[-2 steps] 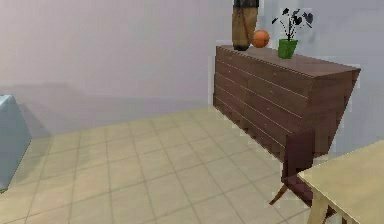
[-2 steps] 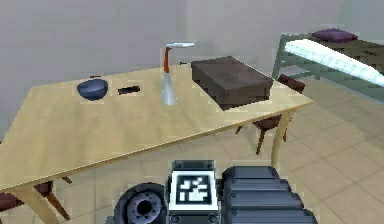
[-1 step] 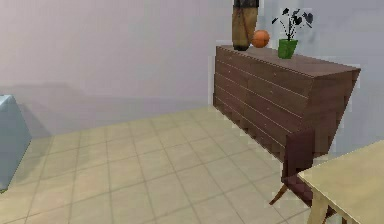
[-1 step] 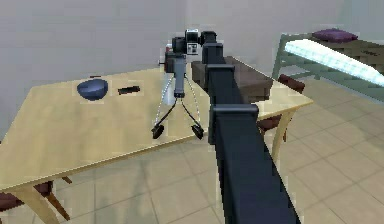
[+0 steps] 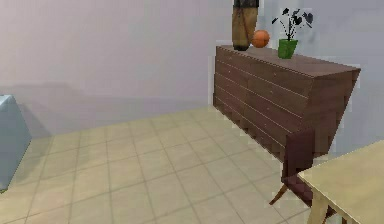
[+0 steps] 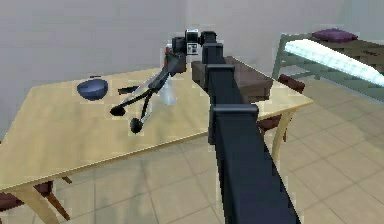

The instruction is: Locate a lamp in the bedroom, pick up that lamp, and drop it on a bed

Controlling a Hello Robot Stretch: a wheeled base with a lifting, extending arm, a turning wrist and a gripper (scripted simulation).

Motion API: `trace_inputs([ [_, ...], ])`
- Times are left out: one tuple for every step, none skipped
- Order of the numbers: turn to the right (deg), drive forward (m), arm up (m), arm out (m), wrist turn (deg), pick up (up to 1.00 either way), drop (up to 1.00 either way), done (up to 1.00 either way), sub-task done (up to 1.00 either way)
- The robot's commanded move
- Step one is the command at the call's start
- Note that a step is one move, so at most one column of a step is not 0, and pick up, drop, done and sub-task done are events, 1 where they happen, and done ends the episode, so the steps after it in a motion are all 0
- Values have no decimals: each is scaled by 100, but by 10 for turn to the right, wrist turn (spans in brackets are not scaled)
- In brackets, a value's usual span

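The claw (image 6: 133,112) reaches out at the table (image 6: 60,140). I cannot tell how wide it is or if it has hold of anything. A pale shape by its tip may be the lamp (image 6: 167,95), so go slow. A blue bowl (image 6: 93,89) sits left of the claw. The bed (image 6: 330,58) is far off to its right, with its end cut off.

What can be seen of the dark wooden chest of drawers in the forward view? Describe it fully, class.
The dark reddish-brown wooden chest of drawers is long, its front lined with rows of drawers. It stands upright on the beige tiled floor against the pale wall. On its top rest a tall brown vase, an orange ball and a green pot holding a leafy plant.
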Motion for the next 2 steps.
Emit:
trace_inputs([
  [0,0,0,0,450,0,0,0,0],
  [0,0,0,0,450,0,0,0,0],
])
